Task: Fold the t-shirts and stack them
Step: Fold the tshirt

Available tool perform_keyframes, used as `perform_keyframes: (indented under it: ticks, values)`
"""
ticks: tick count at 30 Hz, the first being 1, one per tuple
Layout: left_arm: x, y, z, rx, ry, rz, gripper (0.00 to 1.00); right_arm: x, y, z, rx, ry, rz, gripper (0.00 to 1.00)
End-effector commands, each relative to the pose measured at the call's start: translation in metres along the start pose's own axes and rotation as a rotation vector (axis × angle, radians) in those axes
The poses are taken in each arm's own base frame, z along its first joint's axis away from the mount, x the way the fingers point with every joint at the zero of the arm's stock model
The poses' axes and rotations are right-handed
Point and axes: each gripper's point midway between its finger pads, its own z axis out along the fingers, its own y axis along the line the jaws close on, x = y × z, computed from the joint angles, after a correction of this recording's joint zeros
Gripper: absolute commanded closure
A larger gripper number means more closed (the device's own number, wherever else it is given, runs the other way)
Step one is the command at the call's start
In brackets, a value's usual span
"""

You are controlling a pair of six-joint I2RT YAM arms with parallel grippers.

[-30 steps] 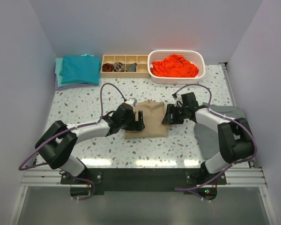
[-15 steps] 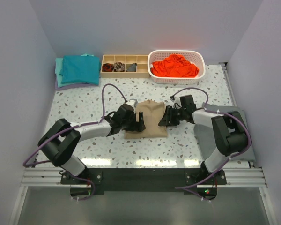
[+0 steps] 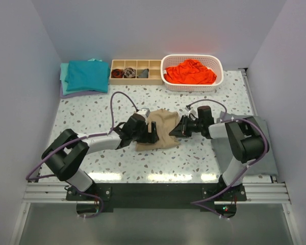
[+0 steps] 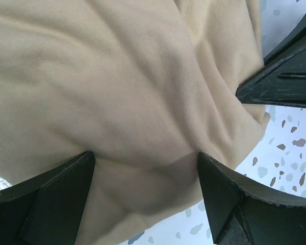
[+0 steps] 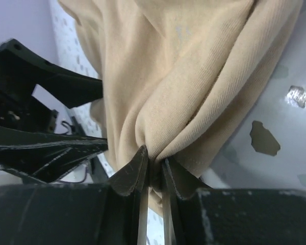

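Note:
The tan-khaki t-shirt (image 3: 163, 124) lies rumpled at the table's middle. My left gripper (image 3: 152, 132) is open over its left part, and the cloth (image 4: 117, 76) fills the gap between the spread fingers (image 4: 56, 199). My right gripper (image 3: 174, 129) is shut on a bunched fold of the shirt's right edge (image 5: 194, 76), with the fingertips (image 5: 135, 171) pinching cloth. The right gripper's dark fingers show in the left wrist view (image 4: 283, 81). Folded teal t-shirts (image 3: 86, 75) lie at the back left. An orange-red t-shirt (image 3: 190, 71) lies in a basket.
A white basket (image 3: 218, 64) stands at the back right. A wooden divided tray (image 3: 148, 65) with small dark rolled socks stands at the back centre. A flat dark grey cloth (image 3: 255, 153) lies at the right edge under the right arm. Walls close in on both sides.
My right gripper has moved left onto the tan shirt's right edge and shut on it. The shirt has bunched up and narrowed. The left gripper has barely moved.

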Motion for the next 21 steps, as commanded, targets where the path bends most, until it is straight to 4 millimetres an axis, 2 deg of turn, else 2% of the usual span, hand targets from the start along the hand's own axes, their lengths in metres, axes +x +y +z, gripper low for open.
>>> perform_keyframes:
  ticks: [1, 2, 4, 5, 6, 7, 8, 9, 11, 14, 21]
  values:
    - [0.024, 0.01, 0.005, -0.011, 0.063, -0.003, 0.13, -0.018, 0.026, -0.005, -0.21, -0.059, 0.05, 0.94]
    - [0.024, 0.01, 0.005, -0.011, 0.065, -0.004, 0.13, -0.029, 0.033, -0.012, -0.27, -0.092, 0.015, 0.94]
    - [0.025, 0.011, 0.005, -0.011, 0.068, -0.003, 0.13, -0.029, 0.03, -0.016, -0.319, -0.094, 0.102, 0.95]
    - [0.025, 0.011, 0.005, -0.01, 0.069, -0.002, 0.13, -0.04, 0.037, -0.025, -0.375, -0.144, 0.05, 0.94]
    - [0.027, 0.012, 0.006, -0.013, 0.072, -0.003, 0.13, -0.036, 0.033, -0.026, -0.396, -0.123, 0.132, 0.95]
    - [0.028, 0.013, 0.006, -0.016, 0.076, 0.0, 0.13, -0.046, 0.048, -0.037, -0.479, -0.185, 0.035, 0.95]
    - [0.029, 0.013, 0.006, -0.017, 0.077, -0.002, 0.13, -0.05, 0.047, -0.043, -0.512, -0.198, 0.057, 0.95]
    - [0.031, 0.015, 0.007, -0.022, 0.085, -0.001, 0.13, -0.05, 0.043, -0.041, -0.513, -0.168, 0.143, 0.96]
    - [0.033, 0.018, 0.008, -0.032, 0.089, -0.002, 0.13, -0.051, 0.039, -0.039, -0.506, -0.175, 0.14, 0.96]
    - [0.038, 0.021, 0.008, -0.041, 0.102, -0.001, 0.13, -0.053, 0.044, -0.041, -0.517, -0.169, 0.107, 0.96]
    - [0.035, 0.018, 0.012, -0.032, 0.102, 0.005, 0.13, -0.059, 0.08, -0.063, -0.571, -0.189, -0.011, 0.96]
